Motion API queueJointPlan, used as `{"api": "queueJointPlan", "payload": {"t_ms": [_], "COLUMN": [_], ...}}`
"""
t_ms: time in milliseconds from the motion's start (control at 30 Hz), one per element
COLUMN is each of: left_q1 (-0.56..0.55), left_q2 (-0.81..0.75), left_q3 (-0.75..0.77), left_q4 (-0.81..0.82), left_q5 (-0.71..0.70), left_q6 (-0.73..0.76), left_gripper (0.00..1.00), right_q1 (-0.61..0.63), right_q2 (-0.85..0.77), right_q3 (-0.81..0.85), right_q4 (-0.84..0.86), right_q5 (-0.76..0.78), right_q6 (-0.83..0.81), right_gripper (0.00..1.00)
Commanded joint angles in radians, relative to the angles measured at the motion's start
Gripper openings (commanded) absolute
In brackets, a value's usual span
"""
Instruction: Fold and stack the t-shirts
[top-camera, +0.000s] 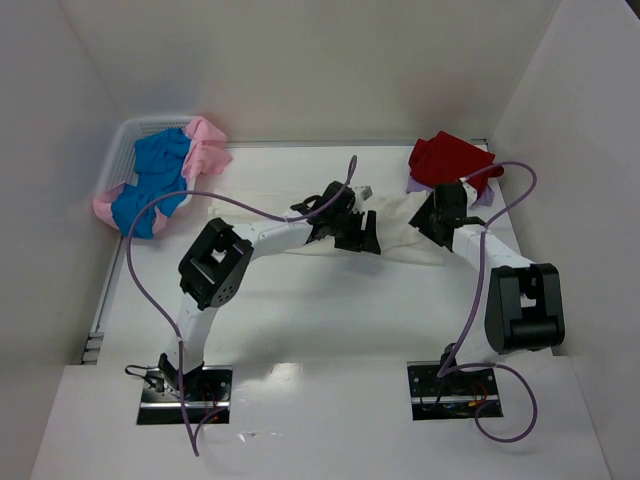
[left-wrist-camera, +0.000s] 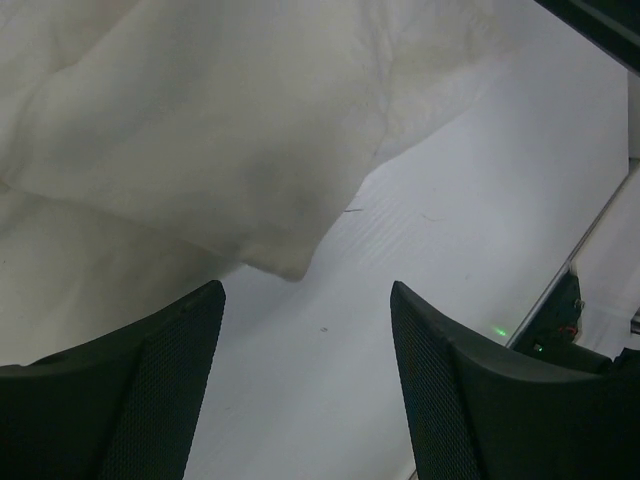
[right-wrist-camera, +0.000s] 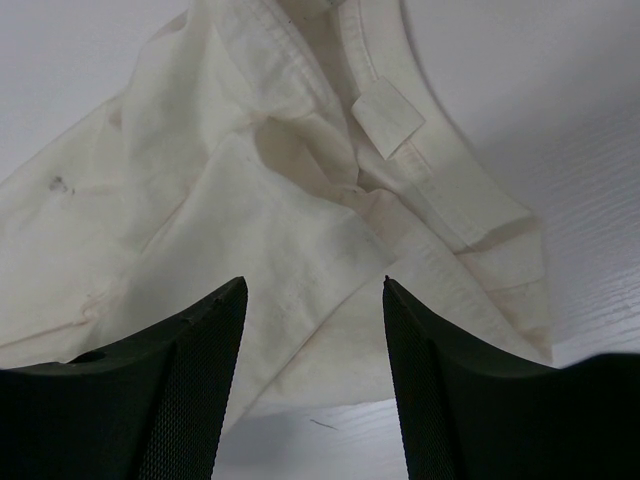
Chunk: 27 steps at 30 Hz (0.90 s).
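Cream-white t-shirt (top-camera: 398, 228), faintly stained, lies rumpled on the white table (top-camera: 330, 310) at mid-depth, between the two arms. The left gripper (top-camera: 355, 235) stands over the shirt's near edge; in the left wrist view its jaws are spread with nothing between them, bare table beneath, and a drooping corner of the cloth (left-wrist-camera: 200, 120) just ahead of the fingertips. The right gripper (top-camera: 440, 220) is at the shirt's right end; in the right wrist view its jaws are likewise spread and grip nothing, with the creased fabric (right-wrist-camera: 250, 200), collar (right-wrist-camera: 430, 170) and sewn label (right-wrist-camera: 388, 118) before them. Behind the right gripper sits a red t-shirt (top-camera: 450, 160) on a lavender one (top-camera: 415, 185). Blue (top-camera: 160, 170) and pink (top-camera: 205, 150) t-shirts fill the white mesh basket (top-camera: 130, 135) at far left.
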Motion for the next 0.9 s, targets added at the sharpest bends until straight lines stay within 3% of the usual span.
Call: {"api": "queueJointPlan", "payload": {"t_ms": [0, 133, 333, 600, 800, 867], "left_q1": [0.008, 0.008, 0.008, 0.008, 0.023, 0.026], "left_q2": [0.019, 0.028, 0.057, 0.066, 0.066, 0.066], "left_q3": [0.027, 0.027, 0.052, 0.066, 0.086, 0.086], "left_q4": [0.05, 0.059, 0.059, 0.059, 0.059, 0.059], "left_q5": [-0.039, -0.045, -0.048, -0.058, -0.067, -0.067], "left_q6": [-0.03, -0.03, -0.042, -0.057, -0.072, -0.081], "left_gripper": [0.73, 0.68, 0.47, 0.3, 0.04, 0.0], "right_q1": [-0.007, -0.007, -0.007, -0.007, -0.007, -0.007], "right_q2": [0.005, 0.005, 0.005, 0.005, 0.005, 0.005], "right_q3": [-0.008, -0.008, -0.008, -0.008, -0.008, -0.008], "right_q4": [0.029, 0.029, 0.029, 0.038, 0.038, 0.038], "right_q5": [0.014, 0.014, 0.014, 0.014, 0.014, 0.014], "right_q6": [-0.017, -0.017, -0.02, -0.026, -0.026, -0.026], "right_gripper": [0.63, 0.63, 0.63, 0.63, 0.62, 0.59]}}
